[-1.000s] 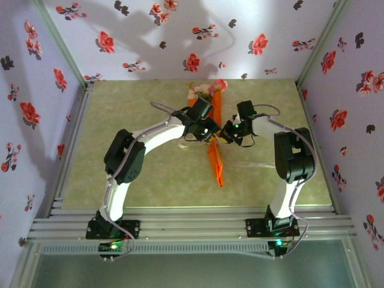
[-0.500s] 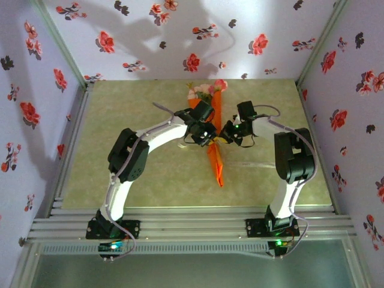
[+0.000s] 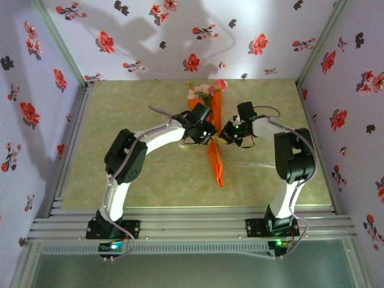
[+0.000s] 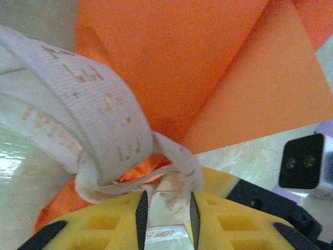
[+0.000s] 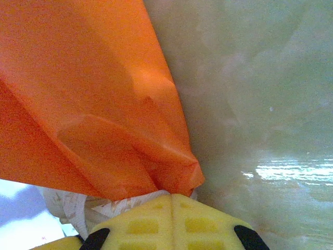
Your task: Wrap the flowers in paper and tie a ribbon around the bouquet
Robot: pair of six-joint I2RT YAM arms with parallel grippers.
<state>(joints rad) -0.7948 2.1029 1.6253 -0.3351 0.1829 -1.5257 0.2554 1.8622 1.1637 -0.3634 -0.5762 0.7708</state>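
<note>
Woven cream ribbon (image 4: 104,120) looped against smooth orange paper (image 4: 208,62) cone.

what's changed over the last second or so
Very little. The left gripper dipped slightly toward the near edge, then came most of the way back, ending beside the bouquet with the ribbon between its fingers; whether it pinches it, I can't tell. The right gripper, shut, the bouquet and the table stayed put.

Orange paper (image 4: 182,62), cream lettered ribbon (image 4: 104,114)
</note>
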